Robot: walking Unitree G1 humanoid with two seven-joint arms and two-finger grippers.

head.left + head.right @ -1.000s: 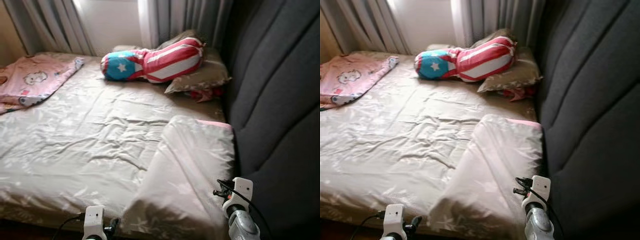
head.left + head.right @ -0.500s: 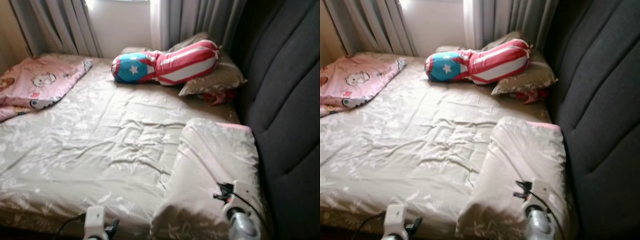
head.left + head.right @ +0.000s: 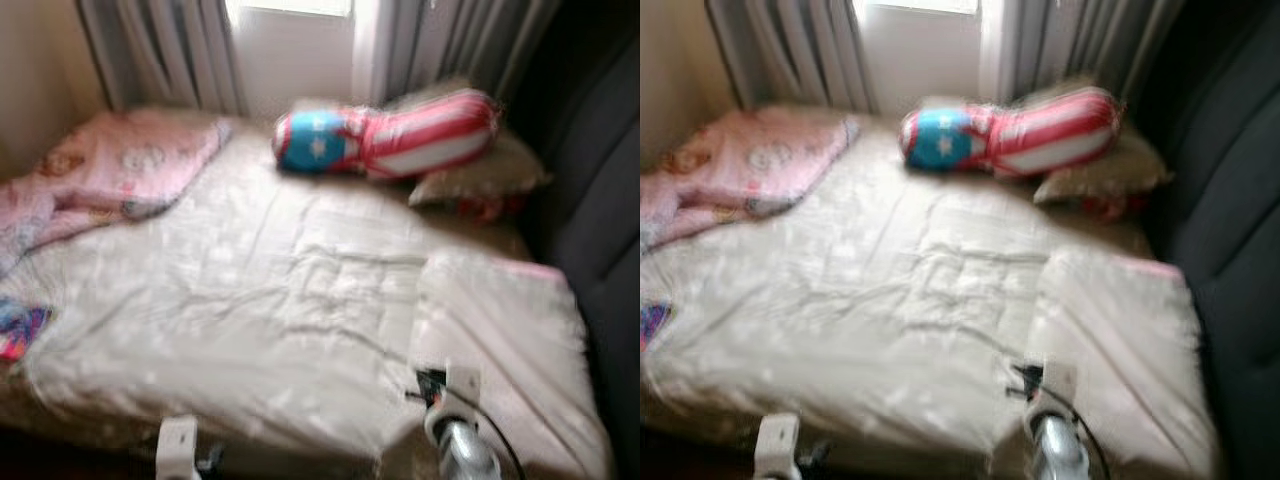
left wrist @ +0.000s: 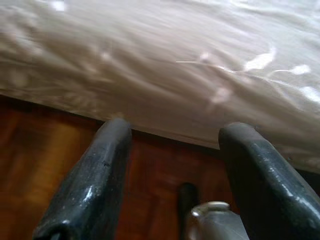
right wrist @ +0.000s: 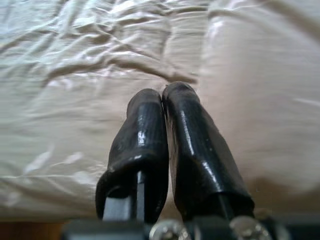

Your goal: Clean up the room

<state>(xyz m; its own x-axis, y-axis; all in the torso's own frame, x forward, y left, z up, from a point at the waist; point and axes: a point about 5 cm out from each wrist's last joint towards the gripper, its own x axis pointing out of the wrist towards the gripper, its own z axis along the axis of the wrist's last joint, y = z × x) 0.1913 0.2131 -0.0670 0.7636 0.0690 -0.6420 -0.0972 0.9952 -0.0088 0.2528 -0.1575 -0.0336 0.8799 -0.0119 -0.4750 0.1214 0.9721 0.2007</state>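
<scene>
Right wrist view: right gripper (image 5: pixel 162 97) closed, empty, over bed (image 5: pixel 75 100); folded quilt (image 5: pixel 260 100) beside. Left gripper (image 4: pixel 175 132) open.

One bed (image 3: pixel 250 300). On it: one striped bolster (image 3: pixel 390 145) at the far edge, one beige pillow (image 3: pixel 480 175) under it, one pink blanket (image 3: pixel 120 170) at the far left corner, one folded quilt (image 3: pixel 500 340) along the right edge. One small colourful item (image 3: pixel 15 330), too blurred to identify, sits at the left edge.
</scene>
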